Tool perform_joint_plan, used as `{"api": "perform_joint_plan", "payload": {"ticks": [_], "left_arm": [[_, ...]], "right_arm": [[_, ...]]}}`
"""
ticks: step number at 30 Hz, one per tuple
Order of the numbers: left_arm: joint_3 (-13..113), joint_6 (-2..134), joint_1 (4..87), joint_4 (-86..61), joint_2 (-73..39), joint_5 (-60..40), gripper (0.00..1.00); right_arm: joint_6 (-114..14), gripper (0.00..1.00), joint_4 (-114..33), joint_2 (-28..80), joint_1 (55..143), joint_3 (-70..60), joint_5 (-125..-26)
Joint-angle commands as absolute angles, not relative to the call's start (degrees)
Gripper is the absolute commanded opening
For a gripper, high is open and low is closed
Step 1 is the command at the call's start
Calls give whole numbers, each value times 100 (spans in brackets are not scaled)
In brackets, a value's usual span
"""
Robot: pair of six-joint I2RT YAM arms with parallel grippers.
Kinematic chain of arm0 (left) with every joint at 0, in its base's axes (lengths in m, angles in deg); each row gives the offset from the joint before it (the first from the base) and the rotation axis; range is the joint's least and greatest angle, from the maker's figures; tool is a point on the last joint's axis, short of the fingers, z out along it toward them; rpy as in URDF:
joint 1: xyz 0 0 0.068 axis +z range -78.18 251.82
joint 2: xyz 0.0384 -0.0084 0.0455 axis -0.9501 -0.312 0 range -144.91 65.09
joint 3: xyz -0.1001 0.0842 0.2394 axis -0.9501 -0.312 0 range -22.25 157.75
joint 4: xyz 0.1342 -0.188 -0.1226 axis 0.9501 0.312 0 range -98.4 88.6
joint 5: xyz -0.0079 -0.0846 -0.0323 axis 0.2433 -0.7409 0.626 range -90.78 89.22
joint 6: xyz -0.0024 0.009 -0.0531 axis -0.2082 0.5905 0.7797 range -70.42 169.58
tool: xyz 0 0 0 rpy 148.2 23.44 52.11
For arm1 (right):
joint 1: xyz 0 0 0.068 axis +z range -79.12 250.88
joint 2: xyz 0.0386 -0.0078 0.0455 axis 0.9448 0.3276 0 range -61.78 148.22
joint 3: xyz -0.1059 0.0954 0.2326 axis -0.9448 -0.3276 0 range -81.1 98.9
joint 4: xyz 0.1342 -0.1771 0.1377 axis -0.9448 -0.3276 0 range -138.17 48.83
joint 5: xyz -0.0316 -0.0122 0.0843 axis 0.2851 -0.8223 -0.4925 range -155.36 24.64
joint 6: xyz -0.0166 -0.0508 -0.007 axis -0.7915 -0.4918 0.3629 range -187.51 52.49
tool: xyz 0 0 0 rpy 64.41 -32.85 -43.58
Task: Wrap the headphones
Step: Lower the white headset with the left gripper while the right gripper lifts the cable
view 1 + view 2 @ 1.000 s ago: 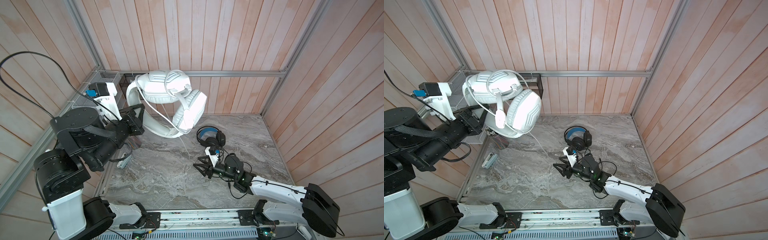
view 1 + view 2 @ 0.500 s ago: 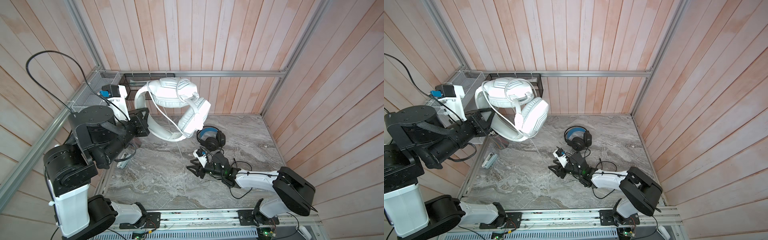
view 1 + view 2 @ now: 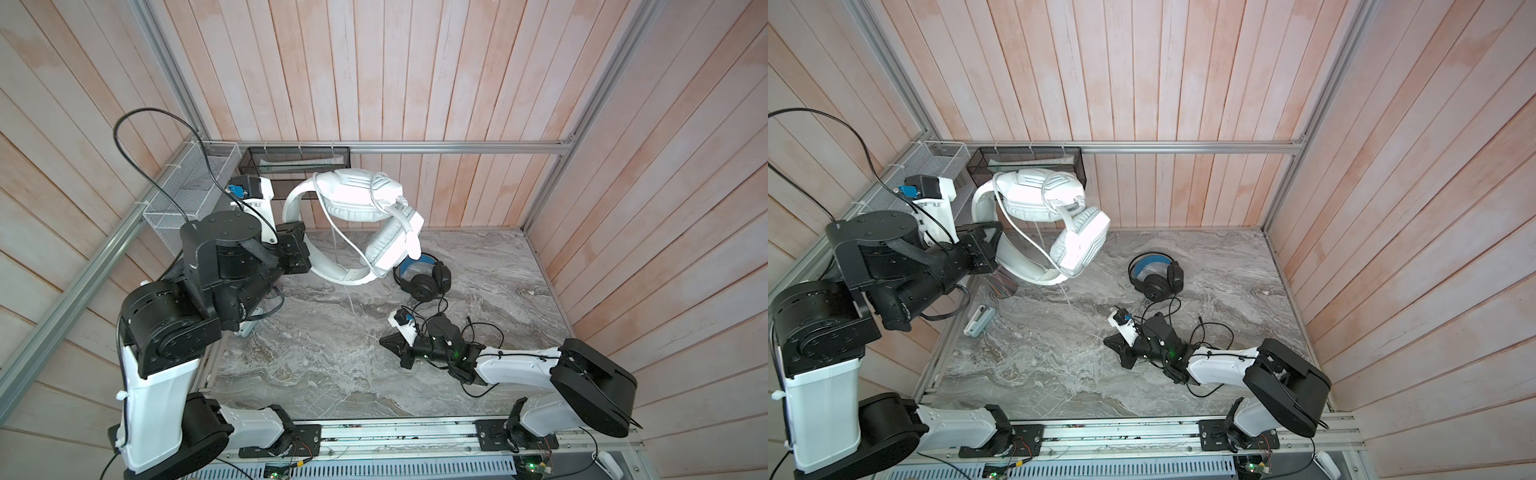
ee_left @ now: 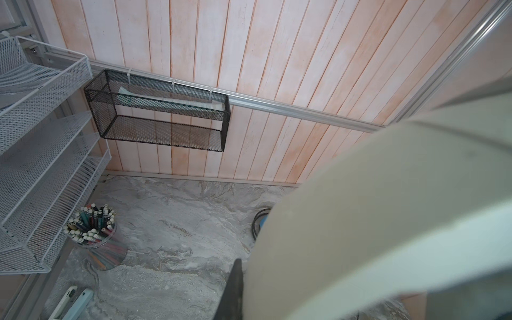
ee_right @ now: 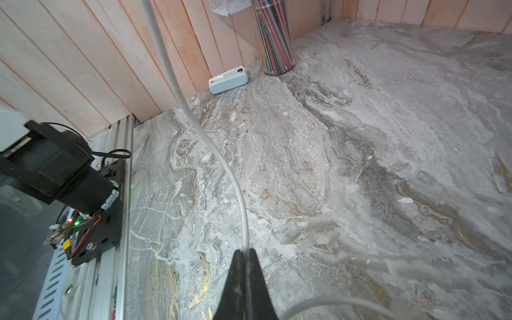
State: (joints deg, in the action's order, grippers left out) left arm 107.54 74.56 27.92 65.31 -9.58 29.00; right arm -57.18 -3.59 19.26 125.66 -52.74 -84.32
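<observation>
- The white headset (image 3: 357,199), clamped between the left fingers (image 4: 234,291), could be twisted loose by a tug.
- The cable (image 5: 209,144), pinched at the tips of the right fingers (image 5: 257,277), could slip out.

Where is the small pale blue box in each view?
Top view: pale blue box at the table's left edge, mostly under the left arm.
Top view: box fully visible, same edge.
Left wrist: box cut by the frame.
Right wrist: box by the wall.
Landmark: pencil cup nearby, in all but the arm-blocked view.
</observation>
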Motion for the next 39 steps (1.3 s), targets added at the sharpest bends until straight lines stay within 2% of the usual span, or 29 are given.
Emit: {"api": "perform_joint_plan", "payload": {"ticks": [1, 5, 11, 16, 22, 32, 39], "left_arm": [[10328, 7460, 3386, 5924, -827, 2750, 0], [9777, 7450, 4514, 5593, -660, 1709, 0], [9072, 7339, 5174, 5226, -645, 1143, 0], [7825, 7126, 5257, 4701, -567, 1438, 0], [6576, 6935, 5276, 4214, -503, 1891, 0], [5305, 6720, 5259, 3709, -643, 1743, 0], [4895, 6874, 5125, 3709, -913, 1767, 0]], "right_arm": [[-5875, 0, -751, 1287, 12787, -5389, -8516], [-5943, 0, -1210, 669, 12905, -5601, -8447], [-5922, 0, -2055, -266, 13155, -5582, -8359], [-6197, 0, -3362, -1118, 13400, -4830, -7889], [-6630, 0, -4759, -1377, 13595, -3527, -7494], [-7313, 0, -5803, -1325, 13699, -1985, -7362], [-7650, 0, -6010, -730, 13706, -1439, -7490]]}}
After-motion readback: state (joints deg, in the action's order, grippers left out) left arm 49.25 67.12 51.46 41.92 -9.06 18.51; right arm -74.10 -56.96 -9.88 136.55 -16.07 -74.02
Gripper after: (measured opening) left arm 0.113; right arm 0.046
